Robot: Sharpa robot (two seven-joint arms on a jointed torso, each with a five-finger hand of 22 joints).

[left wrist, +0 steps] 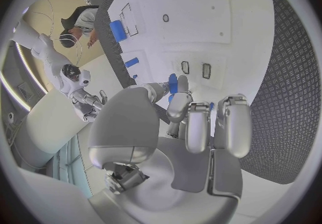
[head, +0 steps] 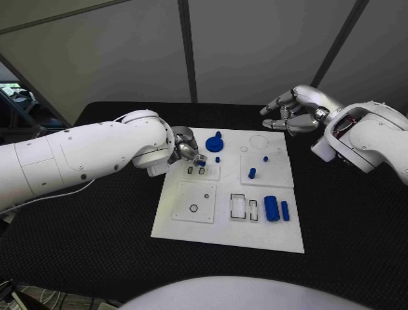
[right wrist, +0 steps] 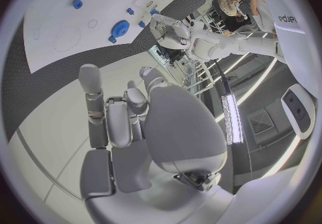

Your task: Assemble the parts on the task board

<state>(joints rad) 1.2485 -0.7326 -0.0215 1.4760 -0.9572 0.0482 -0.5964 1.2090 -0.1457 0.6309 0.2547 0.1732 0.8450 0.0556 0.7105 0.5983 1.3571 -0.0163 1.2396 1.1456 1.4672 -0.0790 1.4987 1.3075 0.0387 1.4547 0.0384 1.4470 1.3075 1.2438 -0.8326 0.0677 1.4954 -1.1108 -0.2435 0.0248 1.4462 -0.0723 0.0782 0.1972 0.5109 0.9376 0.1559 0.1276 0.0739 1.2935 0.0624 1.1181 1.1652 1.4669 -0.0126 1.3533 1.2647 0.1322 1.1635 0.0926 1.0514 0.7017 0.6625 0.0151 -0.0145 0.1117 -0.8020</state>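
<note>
One white board (head: 224,223) lies in the middle of the black worktop (head: 92,245), long axis running from the far edge toward the near edge.

Left hand (head: 187,154): over the board's far-left corner region. In the left wrist view its fingertips (left wrist: 176,89) are drawn together on a small blue part (left wrist: 173,82); the hand pinches this part well above the board surface, beside two dark slots (left wrist: 195,68).

Blue parts counted on the board, left to right in the head view:
- one small peg (head: 201,163), the piece at the left hand's fingertips;
- one round gear (head: 214,143), near the far edge, with a separate small part just beyond it;
- one small stud (head: 216,159), just nearer than the gear;
- one short pin (head: 252,173), upright, mid-board;
- one small stud (head: 266,158), toward the right edge;
- one large cylinder (head: 271,208), lying flat near the right edge;
- one slim bar (head: 285,210), lying just beside the cylinder, to its right.
Total: eight.

Two rectangular recesses (head: 244,208) sit just left of the cylinder. Two small ring marks show on the near-left panel.

Right hand (head: 295,111): raised beyond the board's far-right corner, well apart from the board. Fingers loosely curled and spread apart, nothing between them.
</note>
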